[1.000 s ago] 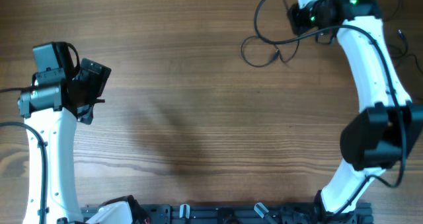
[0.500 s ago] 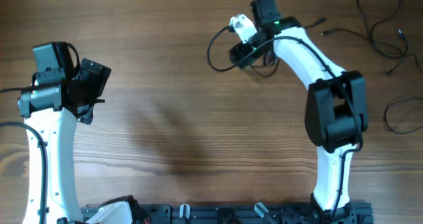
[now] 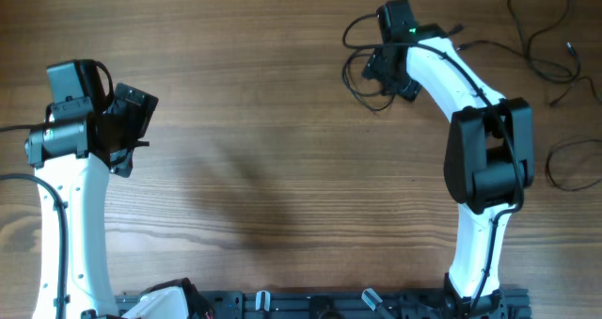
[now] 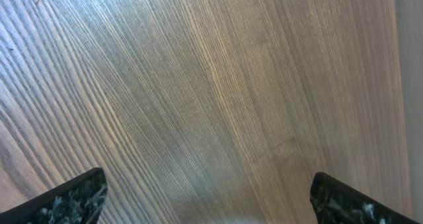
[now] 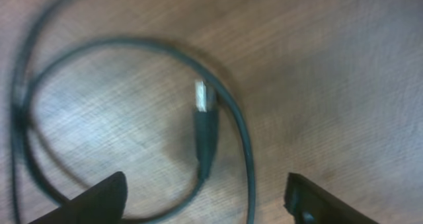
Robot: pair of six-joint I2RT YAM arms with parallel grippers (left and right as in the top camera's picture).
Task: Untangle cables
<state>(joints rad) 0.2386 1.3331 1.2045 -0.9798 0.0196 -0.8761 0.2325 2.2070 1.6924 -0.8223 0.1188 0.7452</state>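
Observation:
One thin black cable [image 3: 360,95] lies curled in loose loops on the wooden table at the top centre. My right gripper [image 3: 384,71] hovers directly over it. In the right wrist view the gripper [image 5: 208,199] is open, and the cable's loop [image 5: 243,135] and its small metal-tipped connector [image 5: 204,121] lie flat on the wood between the fingertips, gripped by neither. More thin cables [image 3: 538,39] sprawl at the top right, and another loop [image 3: 567,165] lies at the right edge. My left gripper [image 3: 132,119] sits far left, open [image 4: 211,201] over bare wood.
The right arm's white links [image 3: 489,140] arch from the near edge up to the top centre. The left arm [image 3: 71,168] stands along the left side. A dark rail [image 3: 329,305] runs along the near edge.
The right arm swung from the top right corner leftward, dragging a cable, then came back slightly right. Its jaws opened and the cable now lies loose on the table. The left arm stayed still.

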